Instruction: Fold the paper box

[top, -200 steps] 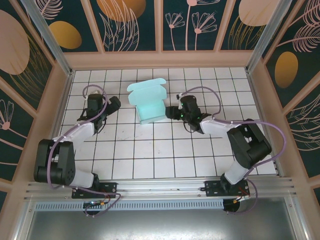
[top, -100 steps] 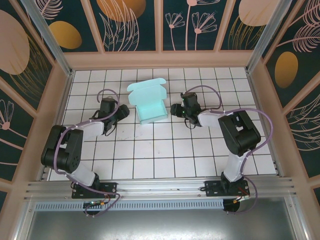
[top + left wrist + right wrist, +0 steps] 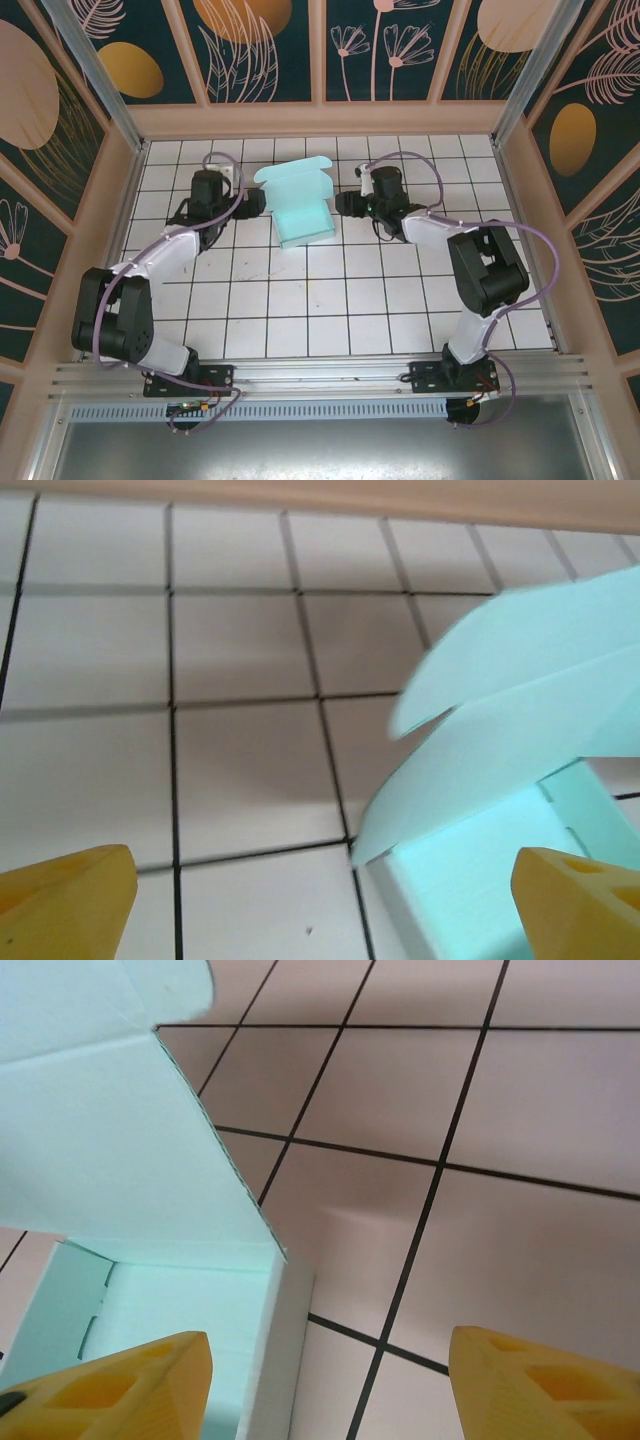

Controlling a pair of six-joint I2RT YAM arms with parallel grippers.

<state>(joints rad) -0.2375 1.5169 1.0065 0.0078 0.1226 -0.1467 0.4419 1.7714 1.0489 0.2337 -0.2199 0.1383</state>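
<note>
paper box (image 3: 300, 212): upper centre of frame; lid open
left gripper (image 3: 320, 905): jaws wide; holding nothing
right gripper (image 3: 330, 1385): jaws apart beside box; unclamped

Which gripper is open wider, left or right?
The left gripper: its fingers sit at the far edges of its wrist view, while those of the right gripper stand closer together. Both are open beside the paper box.

A white-tiled table (image 3: 300, 300) carries the mint-green paper box (image 3: 303, 220), its lid seemingly open, toward the far side.
</note>
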